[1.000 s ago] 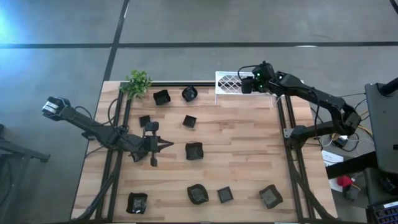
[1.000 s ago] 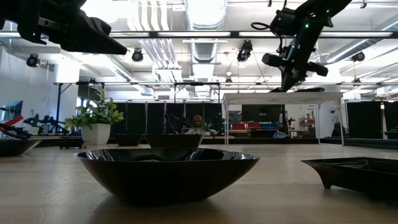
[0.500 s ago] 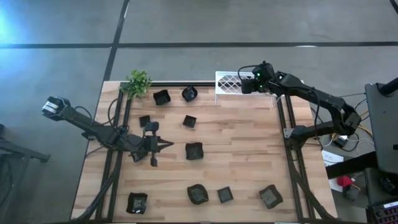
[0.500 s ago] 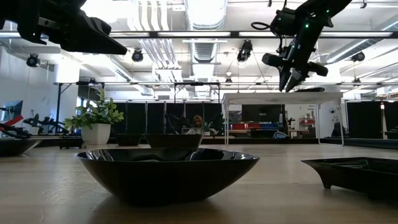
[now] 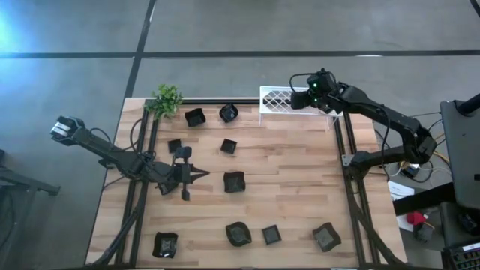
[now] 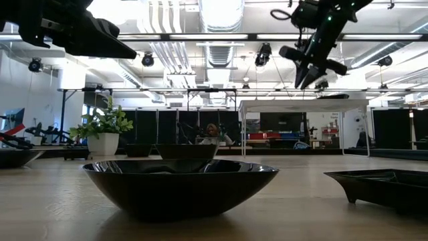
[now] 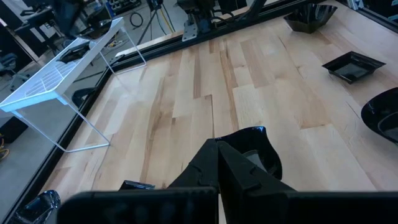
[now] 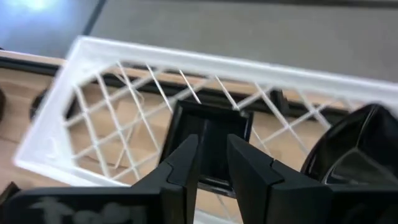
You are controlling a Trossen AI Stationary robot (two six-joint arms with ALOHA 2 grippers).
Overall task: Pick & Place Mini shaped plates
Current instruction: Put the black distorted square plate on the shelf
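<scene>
Several small black mini shaped plates lie flat on the wooden table (image 5: 300, 187), among them a square one (image 5: 195, 117) and one at the middle (image 5: 234, 181). A white lattice rack (image 5: 279, 98) stands at the far edge. On it rest a square plate (image 8: 211, 134) and a rounder plate (image 8: 354, 155). My right gripper (image 8: 213, 155) hangs open above the rack, over the square plate and clear of it; the low view shows it (image 6: 306, 77) high up. My left gripper (image 5: 204, 175) is shut, just left of the middle plate (image 7: 258, 149), touching nothing.
A small green plant (image 5: 166, 100) stands at the far left corner. More plates lie along the near edge (image 5: 271, 235). Dark frame rails (image 5: 349, 172) run along both sides of the table. A big bowl (image 6: 180, 184) sits close to the low camera.
My right gripper has opened over the rack and then risen straight up, away from the square plate, which stays lying on the lattice. My left arm has kept still.
</scene>
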